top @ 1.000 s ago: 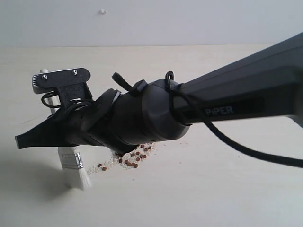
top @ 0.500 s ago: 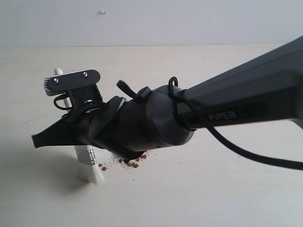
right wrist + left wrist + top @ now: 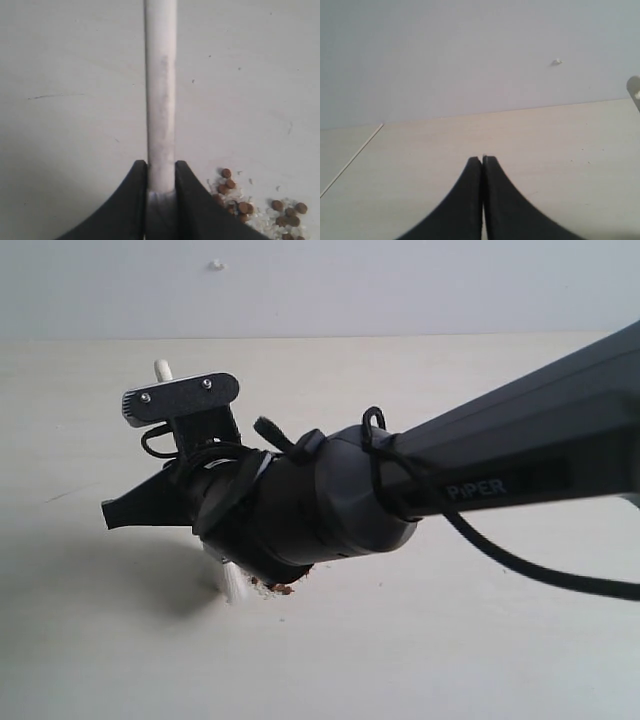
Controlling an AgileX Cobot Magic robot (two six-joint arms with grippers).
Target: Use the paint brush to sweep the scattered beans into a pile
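Robot lab test bench, by the look: bare pale wood-grain tabletop (image 3: 480, 650), blank grey-white wall (image 3: 400, 285), black cabled robot arm (image 3: 520, 455) lettered PIPER.

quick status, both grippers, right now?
Left gripper: jaws shut, holding nothing.
Right gripper: jaws shut on the paint brush handle.

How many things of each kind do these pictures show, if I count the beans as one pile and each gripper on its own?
paint brush: 1
bean pile: 1 (the frame edge cuts it off, so single beans are not counted)
grippers: 2, the left gripper closed on nothing, the right gripper closed on the brush handle
Total: 4
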